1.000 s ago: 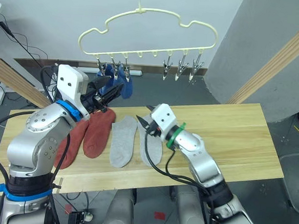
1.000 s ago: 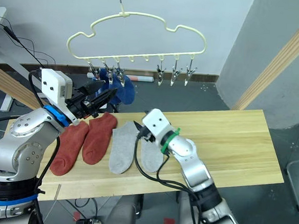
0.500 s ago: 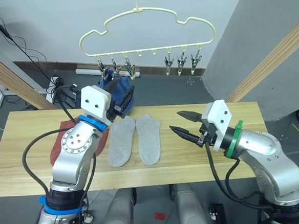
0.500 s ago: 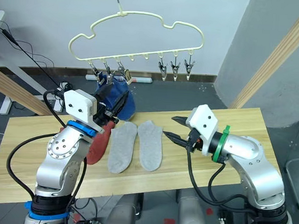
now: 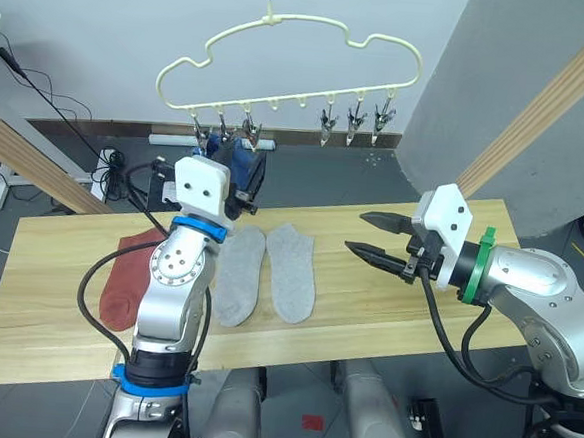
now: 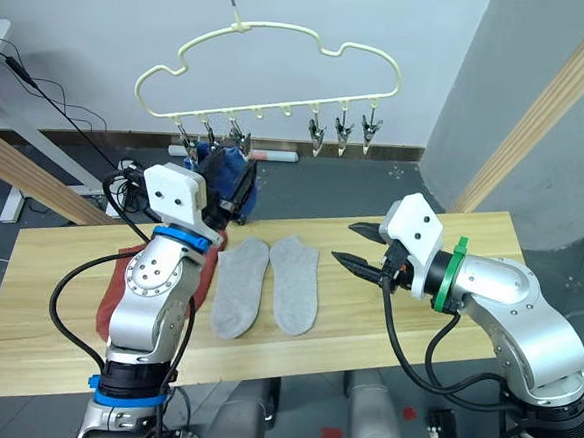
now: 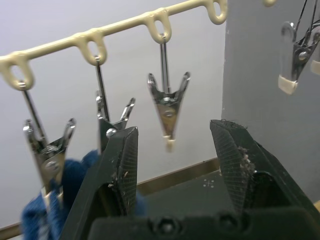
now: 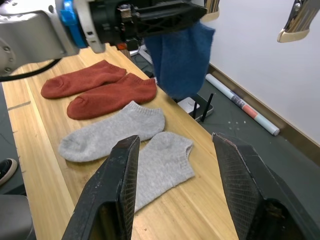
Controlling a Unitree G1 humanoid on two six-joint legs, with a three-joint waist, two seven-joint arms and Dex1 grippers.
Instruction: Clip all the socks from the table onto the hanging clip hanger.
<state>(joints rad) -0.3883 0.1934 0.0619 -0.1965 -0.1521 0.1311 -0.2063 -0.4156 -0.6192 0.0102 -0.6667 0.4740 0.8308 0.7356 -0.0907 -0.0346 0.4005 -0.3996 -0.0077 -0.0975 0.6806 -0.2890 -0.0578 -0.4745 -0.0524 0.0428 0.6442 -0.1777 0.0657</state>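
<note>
Blue socks (image 5: 243,171) hang clipped on clip hanger (image 5: 282,68), beside left gripper (image 7: 172,150), fingers spread; right gripper (image 5: 373,237) released, well apart

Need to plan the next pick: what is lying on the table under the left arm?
Two rust-red knit socks lie side by side on the pale wood table; from the head views the left arm covers most of one.

Bright, even indoor light, soft shadows; left wrist view slightly blurred.
</note>
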